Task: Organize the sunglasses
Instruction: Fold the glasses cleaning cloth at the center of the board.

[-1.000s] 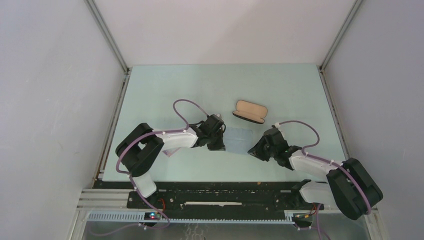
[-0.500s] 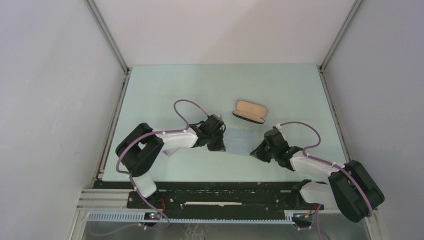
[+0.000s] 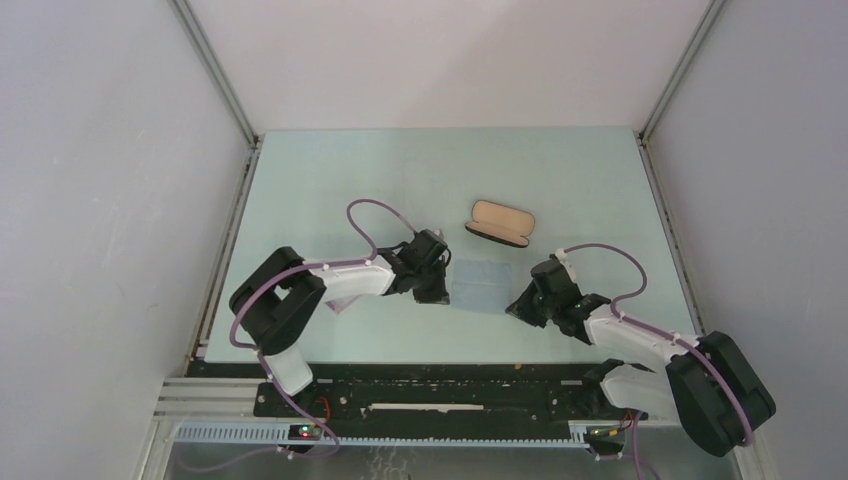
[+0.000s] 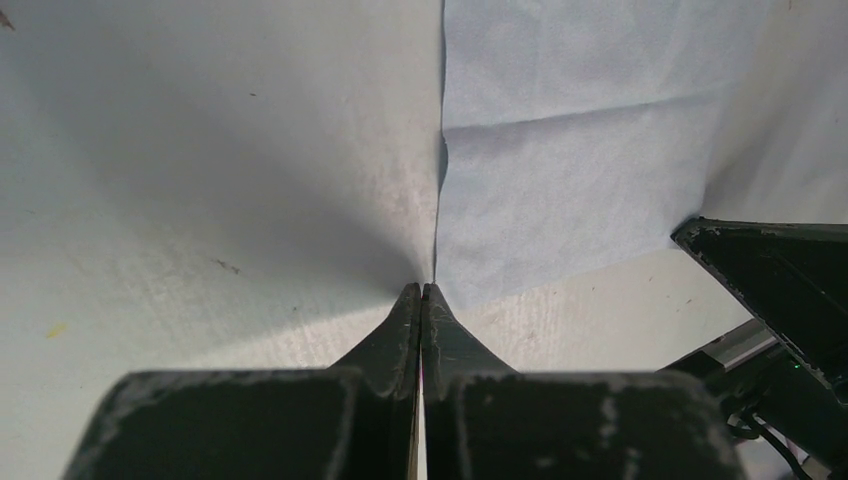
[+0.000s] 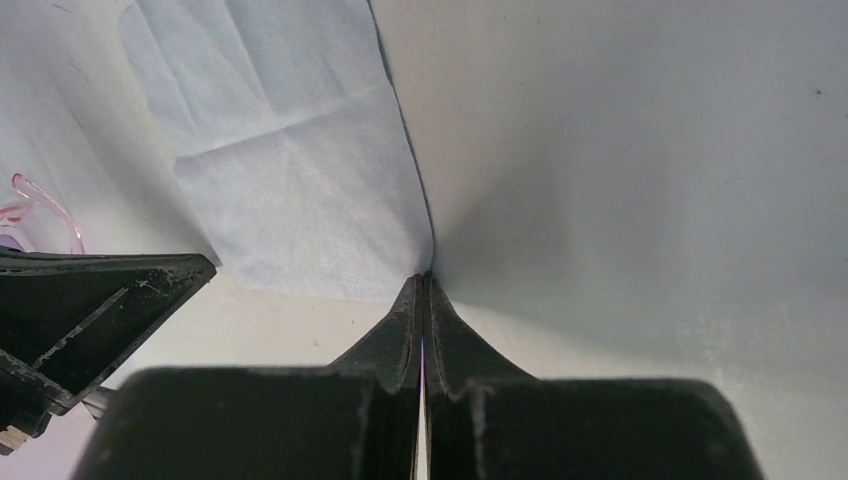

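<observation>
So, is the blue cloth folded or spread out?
Spread out: the cloth shows as one flat sheet with creases, one corner pinched by the right gripper.

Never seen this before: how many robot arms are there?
2. The left arm reaches from the near left, the right arm from the near right; only the right arm pinches the blue cloth.

your cloth [image 3: 480, 283] reads light blue and plain, with paler crease lines crossing it. the table [image 3: 350, 180] is pale mint green, flecked here and there with tiny dark and yellowish specks. the case [image 3: 500, 222] is black outside, tan inside. your left gripper [image 4: 421, 292] and right gripper [image 5: 422, 280] are matt black, rubbed greyish white along the edges. the sunglasses [image 5: 48, 196] show only as a thin pink curve. the cables [image 3: 372, 201] are purple, the walls [image 3: 100, 200] plain light grey.
</observation>
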Tool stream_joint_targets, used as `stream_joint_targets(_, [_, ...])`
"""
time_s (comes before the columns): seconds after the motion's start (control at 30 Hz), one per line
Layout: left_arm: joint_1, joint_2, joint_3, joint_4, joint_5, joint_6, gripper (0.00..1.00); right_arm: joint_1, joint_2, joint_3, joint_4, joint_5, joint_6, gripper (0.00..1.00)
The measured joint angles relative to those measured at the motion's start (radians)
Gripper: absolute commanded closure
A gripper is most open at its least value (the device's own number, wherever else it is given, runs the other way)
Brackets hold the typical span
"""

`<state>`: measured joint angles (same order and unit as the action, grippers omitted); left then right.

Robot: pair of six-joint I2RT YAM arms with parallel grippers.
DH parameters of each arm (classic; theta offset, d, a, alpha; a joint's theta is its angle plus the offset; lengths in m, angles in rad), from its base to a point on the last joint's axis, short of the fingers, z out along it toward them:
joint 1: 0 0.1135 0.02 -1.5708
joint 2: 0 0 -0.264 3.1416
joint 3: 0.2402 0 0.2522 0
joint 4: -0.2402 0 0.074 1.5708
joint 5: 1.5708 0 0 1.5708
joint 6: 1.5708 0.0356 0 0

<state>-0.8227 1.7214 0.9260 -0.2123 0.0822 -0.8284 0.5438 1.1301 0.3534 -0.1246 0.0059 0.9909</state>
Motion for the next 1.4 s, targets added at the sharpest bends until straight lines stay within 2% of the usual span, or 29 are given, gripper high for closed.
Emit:
stream_joint_targets(0.13, [0.000, -0.001, 0.000, -0.006, 0.005, -0.005, 0.58, 0.000, 0.000, 0.000, -0.006, 0.001, -0.005, 1.00])
stream_joint_targets(0.17, [0.000, -0.002, 0.003, -0.007, 0.006, -0.003, 0.53, -0.001, 0.001, 0.000, -0.006, 0.001, -0.006, 1.00])
stream_joint_targets(0.23, [-0.006, -0.004, 0.015, -0.011, 0.008, -0.004, 0.49, -0.001, 0.002, 0.000, -0.006, 0.001, -0.006, 1.00])
stream_joint_targets(0.43, [-0.029, -0.002, 0.032, -0.037, 0.009, -0.002, 0.55, -0.001, 0.003, 0.001, -0.005, 0.001, -0.006, 1.00])
stream_joint_targets(0.63, [-0.035, 0.028, 0.057, -0.050, 0.030, -0.005, 0.69, -0.001, 0.004, 0.001, -0.004, 0.001, -0.008, 1.00])
stream_joint_targets(0.83, [-0.035, 0.068, 0.088, -0.037, 0.064, -0.011, 0.74, -0.007, 0.003, 0.001, -0.005, 0.000, -0.010, 1.00])
stream_joint_targets(1.03, [-0.035, 0.071, 0.091, -0.046, 0.052, -0.011, 0.98, -0.011, 0.001, 0.001, -0.006, 0.000, -0.016, 1.00])
stream_joint_targets(1.07, [-0.035, 0.071, 0.091, -0.050, 0.049, -0.010, 1.00, -0.012, 0.000, 0.001, -0.006, 0.000, -0.017, 1.00])
stream_joint_targets(1.4, [-0.035, 0.070, 0.100, -0.074, 0.027, -0.008, 1.00, -0.018, -0.035, 0.002, -0.014, -0.009, -0.020, 1.00])
